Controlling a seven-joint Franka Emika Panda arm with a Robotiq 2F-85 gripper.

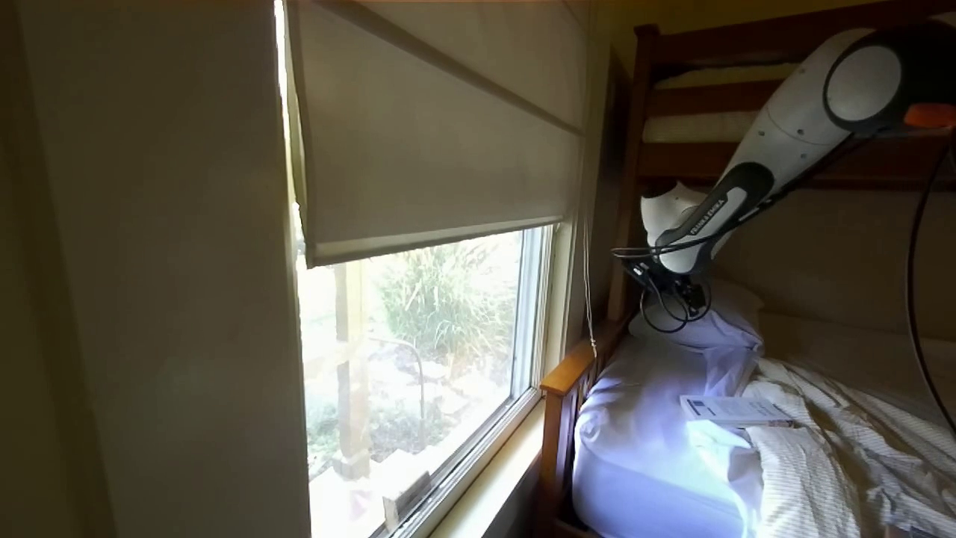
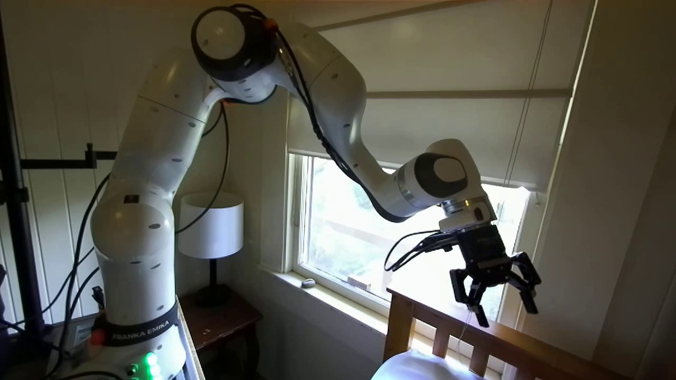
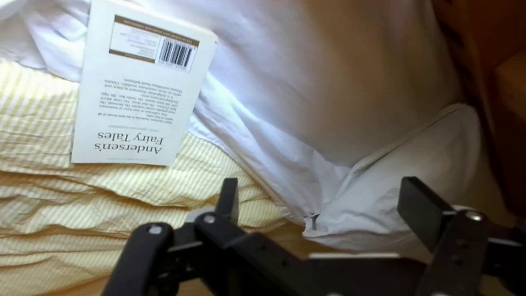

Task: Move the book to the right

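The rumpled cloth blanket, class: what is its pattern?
The rumpled cloth blanket has yellow and white stripes, clearest in the wrist view.

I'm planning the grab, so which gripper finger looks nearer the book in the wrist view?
The finger at the picture's left: it shows below and right of the book. The other finger stands farther right, across the open gap.

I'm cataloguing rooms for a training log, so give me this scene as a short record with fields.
target: Andersen's Fairy Tales book, back cover up
surface: partly striped bedding, partly white bedding
gripper: open, holding nothing, apart from the book
window: blind partly lowered
side furniture: white-shaded table lamp on a wooden side table
book held: no
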